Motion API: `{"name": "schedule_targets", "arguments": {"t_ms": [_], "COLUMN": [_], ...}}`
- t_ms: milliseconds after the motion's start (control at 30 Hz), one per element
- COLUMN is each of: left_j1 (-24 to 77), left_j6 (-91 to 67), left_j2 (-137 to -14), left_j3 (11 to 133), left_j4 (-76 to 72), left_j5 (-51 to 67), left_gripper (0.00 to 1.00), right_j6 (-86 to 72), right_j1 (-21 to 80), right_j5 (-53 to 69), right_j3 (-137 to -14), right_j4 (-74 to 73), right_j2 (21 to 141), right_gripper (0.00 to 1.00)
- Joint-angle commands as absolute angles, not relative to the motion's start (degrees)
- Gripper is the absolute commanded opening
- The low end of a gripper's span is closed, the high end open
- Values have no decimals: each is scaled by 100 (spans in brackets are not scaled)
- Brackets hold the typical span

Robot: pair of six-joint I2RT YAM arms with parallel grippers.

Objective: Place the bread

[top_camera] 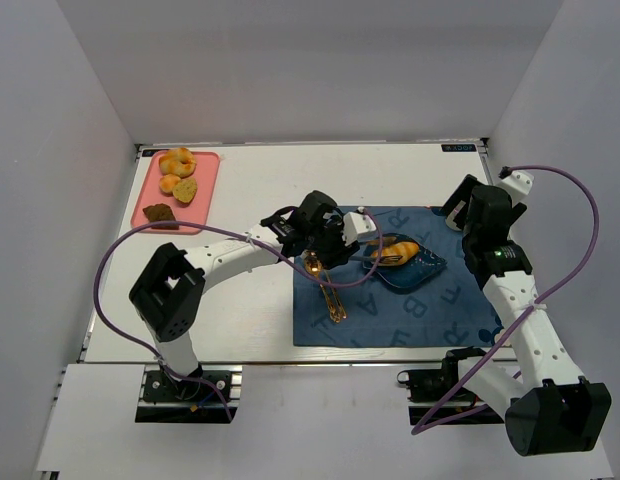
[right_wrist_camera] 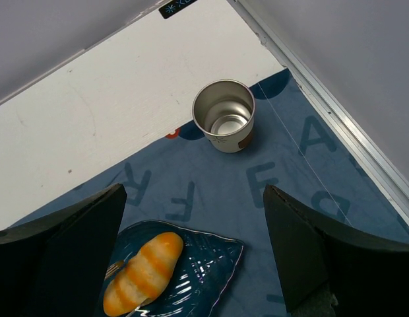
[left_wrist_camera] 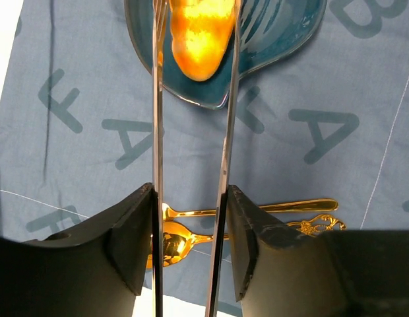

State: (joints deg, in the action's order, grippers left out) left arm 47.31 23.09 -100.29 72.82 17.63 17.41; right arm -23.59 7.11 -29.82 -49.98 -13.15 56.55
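Now the bread [left_wrist_camera: 199,39] lies in the blue dish [left_wrist_camera: 283,33], left jaws slightly parted either side; right jaws gape, empty

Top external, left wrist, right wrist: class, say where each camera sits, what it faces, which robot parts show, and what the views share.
Top external: above and behind the arm bases, looking down on the table; left arm and right arm both show.
Left wrist: on the left arm, looking along the left fingers at the bread on the blue dish.
Right wrist: on the right arm, looking down between the right fingers at the cup and cloth.
Shared: all three show the bread and dish.
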Motion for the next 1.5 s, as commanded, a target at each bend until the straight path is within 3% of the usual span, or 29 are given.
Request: {"name": "schedule_targets", "arguments": {"t_ms": [0, 433, 867, 1100, 1467], "left_j1": [4702, 4439, 2875, 2637, 2470], "left_j6": [2329, 1645, 1309, 1582, 1758], "left_j2": [-9861, -8737, -8736, -8675, -9404], "left_j3": [7321, 7374, 6663, 5775, 5599], "left_j4": [1573, 984, 492, 97, 35], "left_j5": [1714, 1705, 1942, 2399, 2461], "left_gripper": [58, 60, 59, 59, 59], "right_j6": [-2329, -2364, -1969, -1960, -1890], "right_j1": [677, 686, 686, 677, 695], "right_j5": [-3006, -2918, -1477, -1301, -1344], "right_j3": [-4983, -4948, -4500, -4465, -4351], "right_j4": [-1055, -1028, -62, 95, 193], "right_j2": [5581, 5581, 5563, 5792, 5748], "right_gripper": [90, 90, 90, 90, 90]}}
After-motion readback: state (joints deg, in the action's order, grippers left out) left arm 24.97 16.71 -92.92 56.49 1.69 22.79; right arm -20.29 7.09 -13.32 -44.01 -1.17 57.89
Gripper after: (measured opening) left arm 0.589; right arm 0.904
